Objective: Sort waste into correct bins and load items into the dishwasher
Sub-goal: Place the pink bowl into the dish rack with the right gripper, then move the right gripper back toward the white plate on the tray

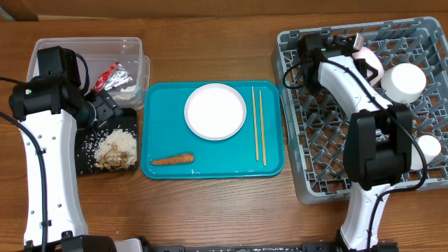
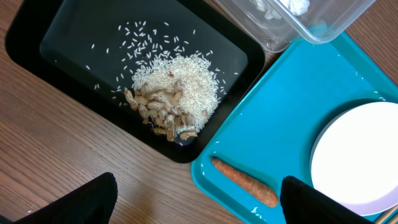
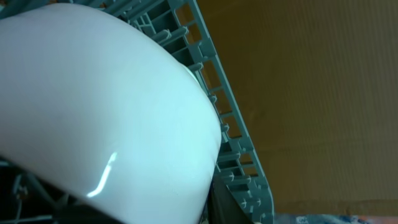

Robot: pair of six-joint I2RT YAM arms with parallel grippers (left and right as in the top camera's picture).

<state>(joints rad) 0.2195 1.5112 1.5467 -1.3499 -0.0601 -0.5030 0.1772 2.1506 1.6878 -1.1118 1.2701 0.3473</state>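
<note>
My left gripper (image 1: 105, 110) is open and empty above the black tray (image 1: 85, 155); in the left wrist view (image 2: 198, 205) its fingers hang wide apart over the table. The tray holds rice and nut shells (image 1: 117, 148) (image 2: 171, 99). The foil wrapper (image 1: 112, 75) lies in the clear tub (image 1: 133, 49). The carrot (image 1: 172, 159) (image 2: 244, 181), white plate (image 1: 215, 110) (image 2: 357, 158) and chopsticks (image 1: 257, 124) lie on the teal tray. My right gripper (image 1: 355, 50) holds a white-pink dish (image 1: 371, 61) (image 3: 93, 93) at the far side of the grey rack (image 1: 329, 150).
A white bowl (image 1: 406, 81) and a smaller white cup (image 1: 425, 151) sit upside down in the rack. The teal tray (image 1: 162, 105) (image 2: 280, 106) lies between black tray and rack. The clear tub's corner (image 2: 292, 31) overlaps the teal tray's edge in the left wrist view.
</note>
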